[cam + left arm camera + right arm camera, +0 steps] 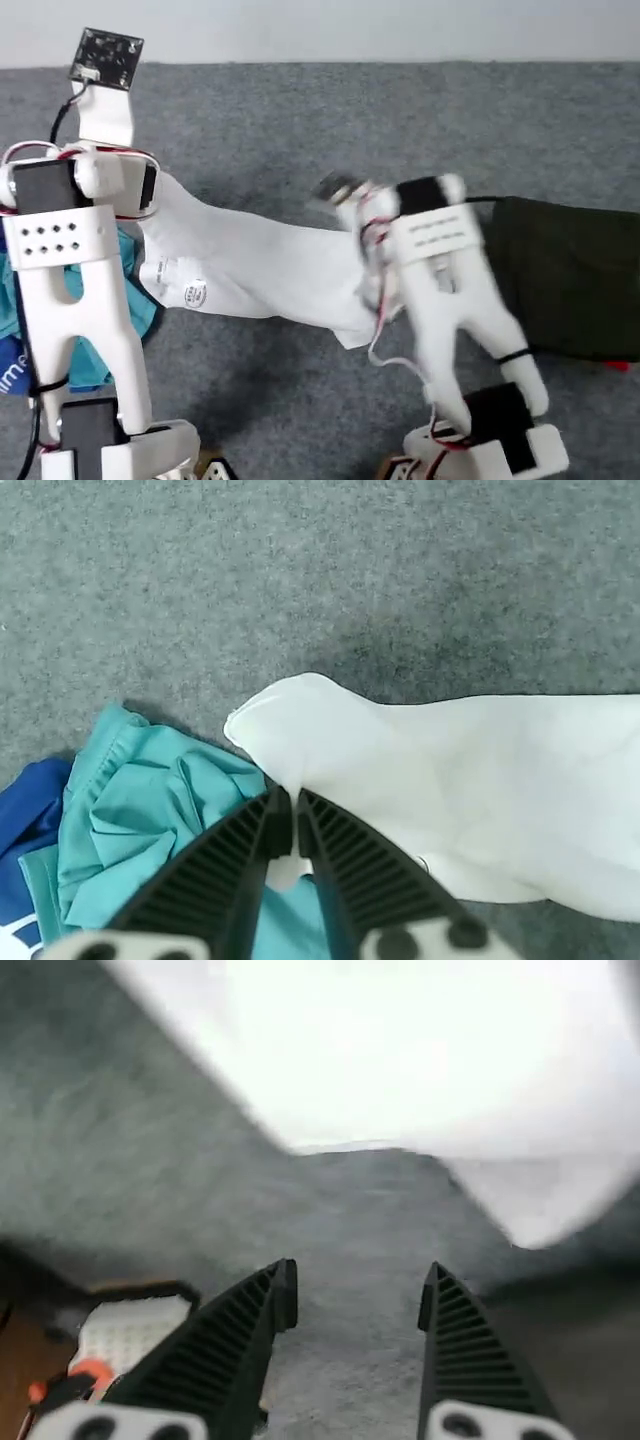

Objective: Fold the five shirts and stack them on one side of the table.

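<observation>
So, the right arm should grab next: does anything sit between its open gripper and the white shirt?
Nothing visible does. Bare grey table is all that lies between the right gripper and the white shirt.

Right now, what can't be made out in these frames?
Teal shirt and blue shirt, high view: mostly hidden under the left arm; blue cut by the left edge.
Dark shirt, high view: cut by the right edge, one end behind the right arm.
White shirt, right wrist view: blurred, folds unreadable.
</observation>
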You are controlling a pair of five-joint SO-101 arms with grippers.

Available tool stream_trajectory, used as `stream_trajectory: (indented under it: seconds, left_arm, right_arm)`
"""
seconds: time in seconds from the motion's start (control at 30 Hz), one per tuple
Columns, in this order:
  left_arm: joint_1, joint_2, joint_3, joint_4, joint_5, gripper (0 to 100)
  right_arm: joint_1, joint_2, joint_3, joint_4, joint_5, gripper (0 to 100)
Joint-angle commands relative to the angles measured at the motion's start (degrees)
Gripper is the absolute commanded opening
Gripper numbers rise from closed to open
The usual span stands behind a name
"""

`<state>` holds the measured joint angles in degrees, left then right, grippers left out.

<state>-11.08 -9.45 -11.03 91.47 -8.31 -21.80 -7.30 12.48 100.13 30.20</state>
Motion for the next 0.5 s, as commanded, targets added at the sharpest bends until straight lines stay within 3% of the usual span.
stream_trajectory:
  seconds: [0.0, 0.2, 0.47]
  left_arm:
    - [-0.09, -1.93, 1.01, -2.81, 0.53, 1]
    - [-0.18, -1.93, 1.54, -2.73, 0.53, 2]
    - [-0.26, -2.02, 1.45, -2.73, 0.44, 2]
  right_arm:
    - [-8.57, -0.13, 3.43, -0.22, -4.13, 20.4]
    - [-15.96, -0.04, 7.82, -12.26, -5.80, 20.2]
    - [-5.85, 7.43, 10.46, -37.32, -5.80, 20.2]
